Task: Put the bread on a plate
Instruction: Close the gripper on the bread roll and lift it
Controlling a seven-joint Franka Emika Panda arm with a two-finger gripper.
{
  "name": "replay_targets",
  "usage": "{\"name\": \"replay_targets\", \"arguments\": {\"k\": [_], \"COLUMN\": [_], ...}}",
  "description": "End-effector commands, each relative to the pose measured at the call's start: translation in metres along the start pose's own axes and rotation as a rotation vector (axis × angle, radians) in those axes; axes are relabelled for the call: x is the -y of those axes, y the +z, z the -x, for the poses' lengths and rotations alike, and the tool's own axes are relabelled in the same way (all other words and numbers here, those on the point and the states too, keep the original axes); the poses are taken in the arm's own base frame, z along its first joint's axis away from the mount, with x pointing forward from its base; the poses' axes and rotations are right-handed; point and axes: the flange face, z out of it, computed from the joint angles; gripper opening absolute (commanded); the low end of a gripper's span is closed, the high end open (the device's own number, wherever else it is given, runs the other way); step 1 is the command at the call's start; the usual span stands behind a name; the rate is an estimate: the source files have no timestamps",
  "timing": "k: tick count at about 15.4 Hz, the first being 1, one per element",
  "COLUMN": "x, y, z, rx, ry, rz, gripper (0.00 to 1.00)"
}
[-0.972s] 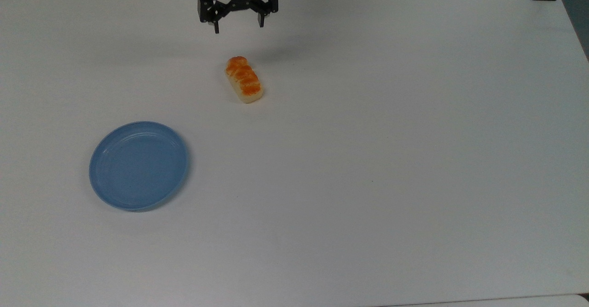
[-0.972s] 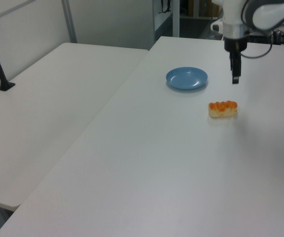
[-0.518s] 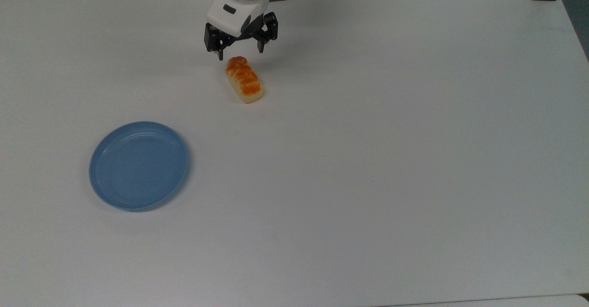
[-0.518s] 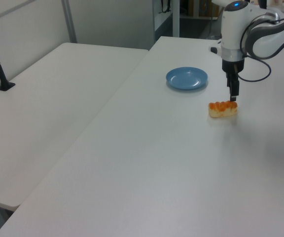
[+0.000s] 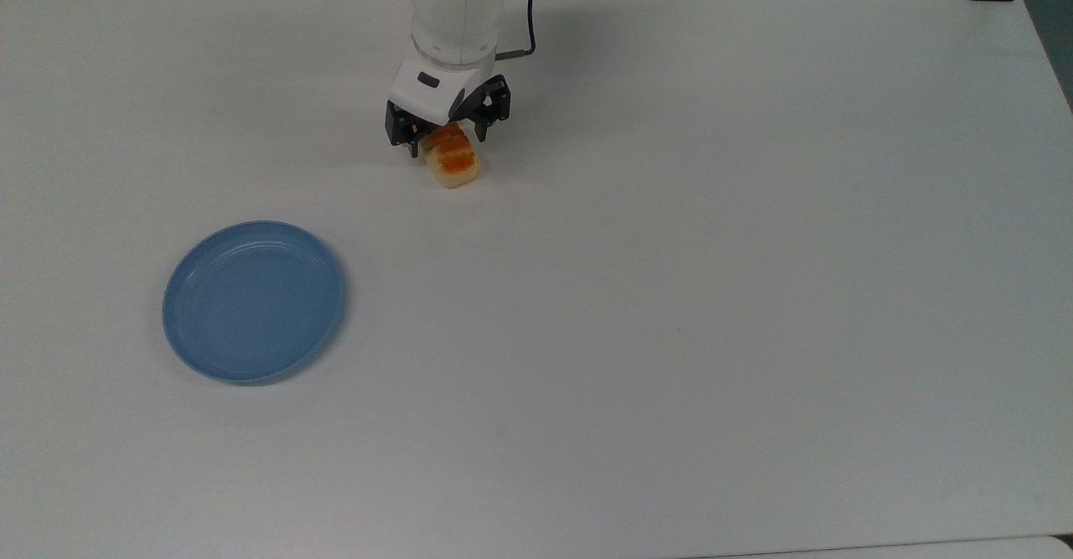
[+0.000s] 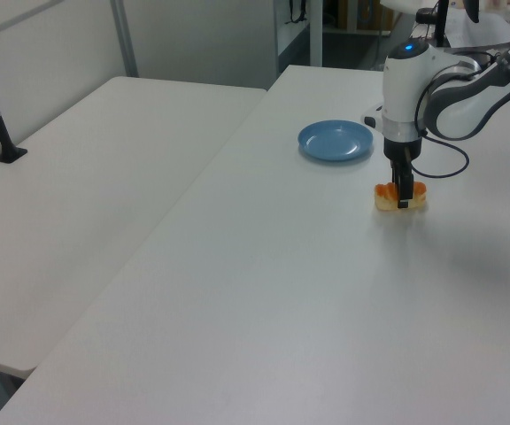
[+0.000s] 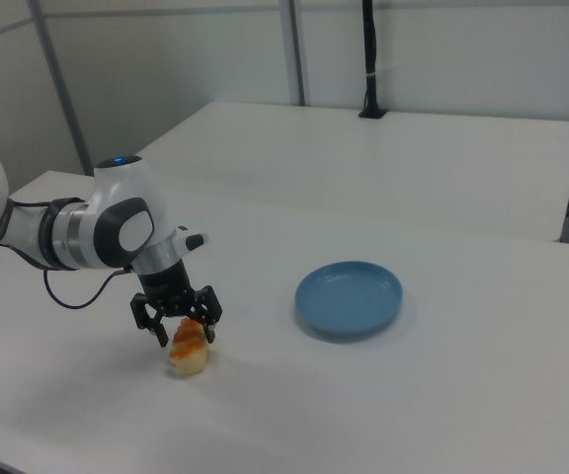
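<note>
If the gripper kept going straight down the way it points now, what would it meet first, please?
Probably the table: the gripper points down with open jaws straddling the bread.

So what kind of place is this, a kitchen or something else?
Likely a robotics lab or office workspace, not a kitchen: plain white tables, partition walls, and a robot arm working over a bun-like bread and an empty blue plate.
</note>
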Motion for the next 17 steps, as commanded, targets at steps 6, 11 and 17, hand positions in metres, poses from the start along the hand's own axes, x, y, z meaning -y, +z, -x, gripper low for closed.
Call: {"name": "replay_targets", "arguments": {"k": [6,11,17], "x": [-0.004,-0.009,-0.033], "y": [-0.007,-0.035,-0.180], "z": [0.001,0.000,-0.019], "rx": [0.005,0.012,0.008], "ry": [0.049,0.091,0.219], "rz": [0.014,0.022,-0.130], "gripper": [0.24,0.11,0.11]}}
